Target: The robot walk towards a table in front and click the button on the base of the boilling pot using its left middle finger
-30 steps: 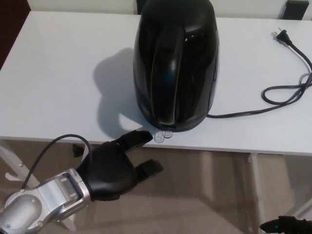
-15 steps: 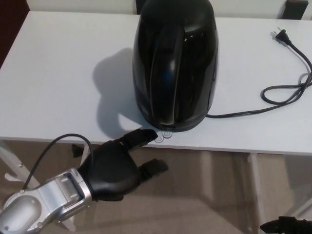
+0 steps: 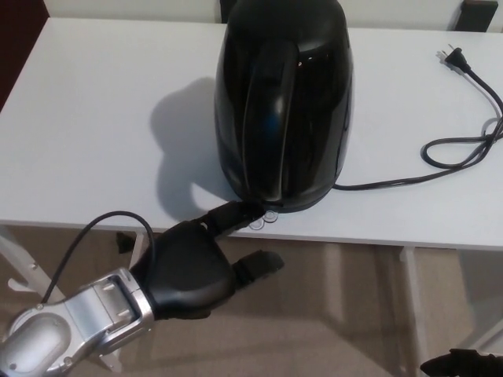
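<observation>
A glossy black boiling pot stands on the white table, near its front edge. Two small clear round buttons sit at the front foot of its base. My left hand comes in from the lower left, open, with its fingers spread. One outstretched finger reaches over the table edge, its tip touching the base right beside the buttons; it partly hides the left button. The thumb sticks out below the table edge. Only a dark tip of my right hand shows at the bottom right corner.
A black power cord runs from the pot's right side, loops, and ends in a plug at the back right. The table's front edge crosses just under the pot. Table legs and beige floor show below.
My left hand has moved forward and right; its outstretched finger went from short of the buttons to touching the pot's base at them. The pot has not moved.
</observation>
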